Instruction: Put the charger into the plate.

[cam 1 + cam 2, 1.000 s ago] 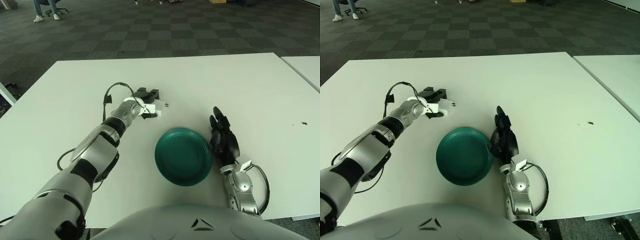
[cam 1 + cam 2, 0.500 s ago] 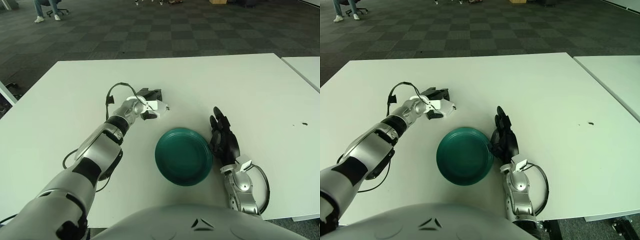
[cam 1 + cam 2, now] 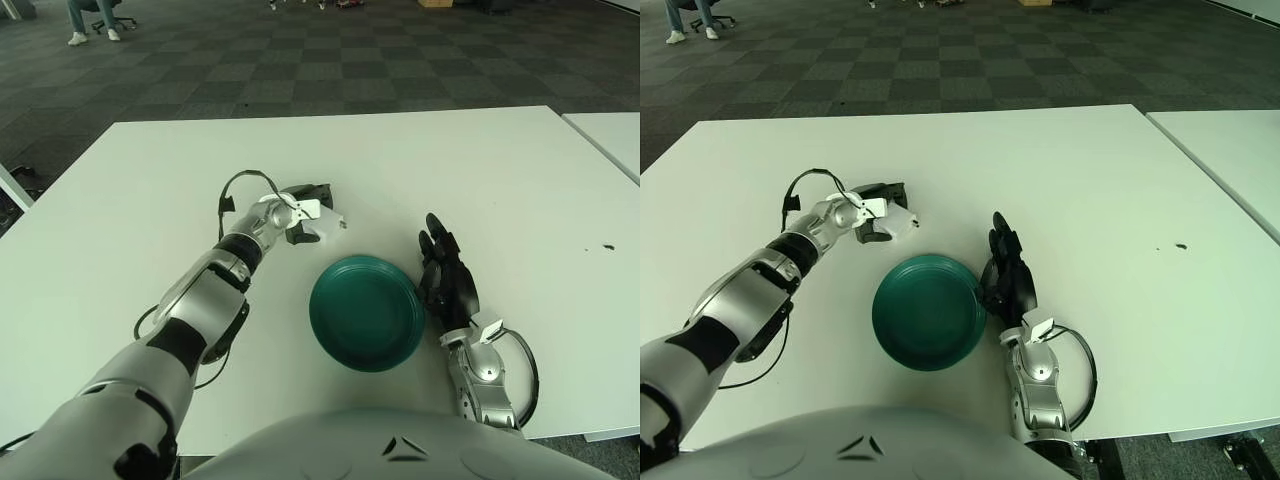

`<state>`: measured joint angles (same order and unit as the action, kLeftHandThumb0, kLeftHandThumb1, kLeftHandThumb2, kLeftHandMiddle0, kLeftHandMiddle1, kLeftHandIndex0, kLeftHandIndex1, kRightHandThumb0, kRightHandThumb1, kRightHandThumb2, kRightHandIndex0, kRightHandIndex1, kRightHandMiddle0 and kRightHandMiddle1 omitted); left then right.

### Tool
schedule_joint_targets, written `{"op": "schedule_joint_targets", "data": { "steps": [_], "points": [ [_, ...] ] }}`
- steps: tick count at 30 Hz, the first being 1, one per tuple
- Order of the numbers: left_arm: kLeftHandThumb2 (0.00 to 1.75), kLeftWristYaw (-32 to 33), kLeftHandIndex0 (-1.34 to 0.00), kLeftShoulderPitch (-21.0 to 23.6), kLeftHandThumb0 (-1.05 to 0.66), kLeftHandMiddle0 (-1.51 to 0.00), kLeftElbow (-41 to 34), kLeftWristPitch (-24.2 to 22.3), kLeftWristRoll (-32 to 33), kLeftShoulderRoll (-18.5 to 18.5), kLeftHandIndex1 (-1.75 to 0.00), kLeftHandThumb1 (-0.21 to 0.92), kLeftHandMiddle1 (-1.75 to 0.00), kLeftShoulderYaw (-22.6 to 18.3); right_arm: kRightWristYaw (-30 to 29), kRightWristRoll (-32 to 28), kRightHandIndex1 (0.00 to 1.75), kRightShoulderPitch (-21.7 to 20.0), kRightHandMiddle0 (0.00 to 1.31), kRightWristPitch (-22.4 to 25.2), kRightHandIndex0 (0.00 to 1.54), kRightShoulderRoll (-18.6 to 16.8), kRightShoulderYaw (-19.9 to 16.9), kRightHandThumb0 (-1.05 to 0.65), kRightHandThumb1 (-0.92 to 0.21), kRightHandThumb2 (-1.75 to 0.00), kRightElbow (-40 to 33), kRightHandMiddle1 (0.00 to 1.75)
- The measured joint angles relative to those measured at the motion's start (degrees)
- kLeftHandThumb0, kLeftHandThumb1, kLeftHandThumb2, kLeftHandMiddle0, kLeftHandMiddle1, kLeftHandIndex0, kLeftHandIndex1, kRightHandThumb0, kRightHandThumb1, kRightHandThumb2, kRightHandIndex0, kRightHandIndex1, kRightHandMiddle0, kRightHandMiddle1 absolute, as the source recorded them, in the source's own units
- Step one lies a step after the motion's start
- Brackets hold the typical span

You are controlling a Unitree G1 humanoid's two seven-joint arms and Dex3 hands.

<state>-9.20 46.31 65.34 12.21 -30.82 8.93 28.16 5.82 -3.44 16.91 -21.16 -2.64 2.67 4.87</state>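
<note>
A white charger [image 3: 326, 219] is held in my left hand [image 3: 303, 212], down on the white table, up and to the left of the dark green plate [image 3: 366, 312]. The black fingers are curled around it. The hand and charger also show in the right eye view [image 3: 890, 214]. The plate [image 3: 929, 311] holds nothing. My right hand [image 3: 447, 277] is held a little above the table just right of the plate, fingers stretched out and holding nothing.
The white table [image 3: 480, 180] stretches wide around the plate. A second white table [image 3: 615, 135] stands at the far right. A small dark speck [image 3: 608, 246] lies near the right edge. A black cable [image 3: 232, 190] loops at my left wrist.
My left hand has moved to the right with the charger, closer to the plate. The right hand and the plate have not moved.
</note>
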Motion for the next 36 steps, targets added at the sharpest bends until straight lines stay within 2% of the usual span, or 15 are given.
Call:
{"op": "schedule_joint_targets", "data": {
  "steps": [4, 11, 17, 23, 28, 36],
  "points": [
    [1.38, -2.32, -0.65, -1.16, -0.49, -1.15, -3.83, 0.12, 1.27, 1.22, -1.75, 0.26, -1.75, -1.15, 0.0, -0.05, 0.01, -0.02, 0.0, -0.04, 0.07, -0.07, 0.0, -1.0, -0.92, -0.95, -0.12, 0.21],
    [1.38, -6.63, -0.65, -7.6, -0.49, -1.15, -19.99, -1.4, 2.19, 4.86, -1.75, 0.26, -1.75, -2.86, -0.01, -0.05, 0.0, 0.15, 0.0, -0.36, 0.07, -0.33, 0.04, -1.0, -0.92, -0.96, -1.03, 0.2],
    [1.41, -7.48, -0.67, -12.3, -0.5, -1.15, -33.26, -1.98, 4.21, 6.92, -1.75, 0.24, -1.75, -5.93, -0.18, 0.01, 0.0, 0.21, 0.0, -0.12, 0.06, -0.41, 0.19, -1.0, -0.92, -0.96, -1.04, 0.18],
    [1.43, -8.7, -0.68, -14.05, -0.5, -1.17, -43.54, -3.34, 6.72, 8.6, -1.75, 0.22, -1.75, -9.18, -0.41, -0.05, 0.0, 0.41, 0.0, 0.45, 0.07, -0.54, 0.22, -0.99, -0.92, -0.95, -1.04, 0.19],
    [1.44, -9.36, -0.69, -15.41, -0.51, -1.18, -48.45, -5.03, 8.68, 8.91, -1.75, 0.21, -1.75, -11.13, -0.51, -0.11, 0.01, 0.41, 0.0, 0.69, 0.07, -0.77, 0.22, -0.98, -0.92, -0.95, -1.04, 0.21],
    [1.47, -12.43, -0.71, -22.51, -0.52, -1.2, -63.2, -10.65, 10.37, 8.65, -1.75, 0.19, -1.75, -11.46, -0.5, -0.37, 0.0, 0.38, 0.0, 0.69, 0.08, -0.93, 0.17, -0.98, -0.92, -0.95, -1.12, 0.22]
  ]
}}
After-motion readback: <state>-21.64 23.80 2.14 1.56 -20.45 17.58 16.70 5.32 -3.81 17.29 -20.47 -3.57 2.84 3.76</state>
